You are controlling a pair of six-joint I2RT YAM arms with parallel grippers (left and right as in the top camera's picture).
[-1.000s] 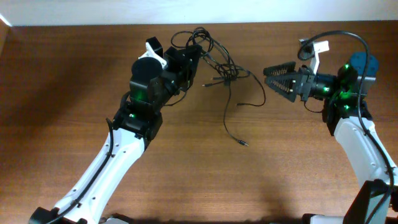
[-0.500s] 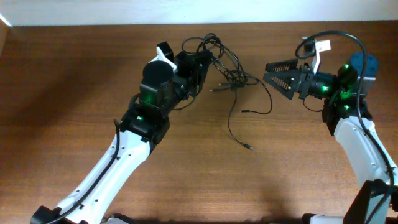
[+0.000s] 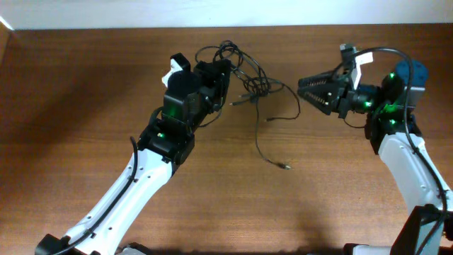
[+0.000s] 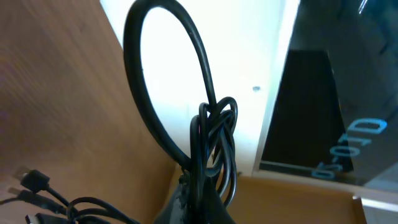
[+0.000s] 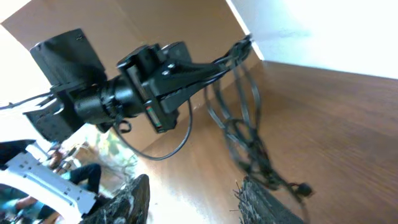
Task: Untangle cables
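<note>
Near the far edge of the table [image 3: 85,106], the cables [image 3: 256,86] are pinched in the closed jaws of the left gripper [image 3: 226,67], with loose ends trailed over the wood. The left arm is stretched diagonally forward. The right gripper [image 3: 301,91] is held level just beside the tangle, its jaws parted and empty.

Treat the counter [image 3: 71,106] as brown wood grain with a low sheen. The cables [image 4: 208,143] have smooth, glossy black sheaths. The arm shells [image 3: 127,191] at 6 o'clock are glossy white plastic.
</note>
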